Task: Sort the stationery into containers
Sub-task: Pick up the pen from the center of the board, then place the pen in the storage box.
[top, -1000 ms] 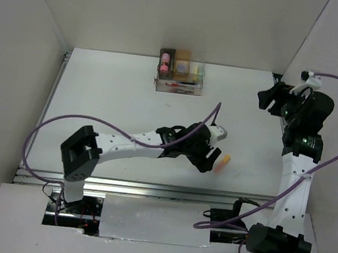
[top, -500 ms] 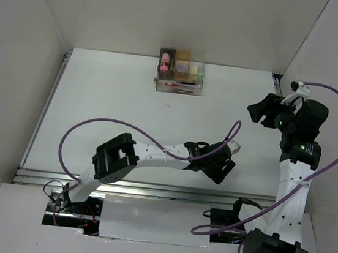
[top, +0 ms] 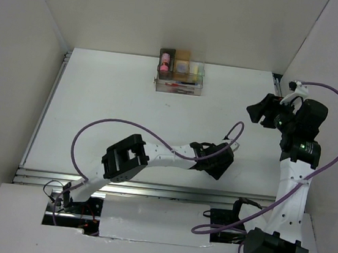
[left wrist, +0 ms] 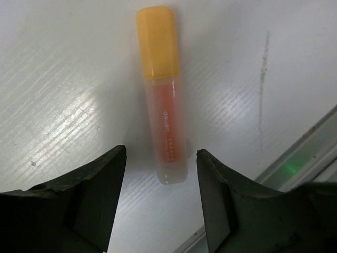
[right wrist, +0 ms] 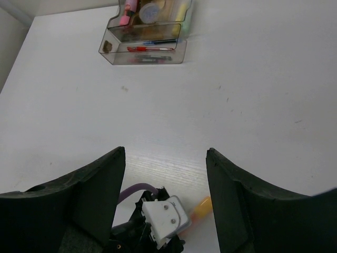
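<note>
The left arm [top: 165,154] has reached lower in the last second. It was already stretched out over the bench, with the left jaws just short of the marker [left wrist: 163,105], which showed beside them from above. Now it stretches further toward the near right of the bench [top: 109,107], and its wrist hides the marker in the top view.

The left wrist view shows the result. The marker lies flat on the bench with its orange cap pointing away and its clear end nearest the camera. The left jaws stand wide open on either side of it, with bare bench showing on both sides. They hold nothing and do not seem to touch it.

The right arm [top: 297,161] has shifted a little inward and stopped. The right jaws are spread wide and empty, well above the bench at the right.

The containers [right wrist: 181,50] sit at the far edge, well apart from the marker. Pens already lie in the tray, and pink, purple and yellow items are in the boxes behind it.

The marker looks like the only piece left loose, so this is probably the last pick. The approach seems done. What remains is to lower, close across the barrel, and carry it the long way to the far side
</note>
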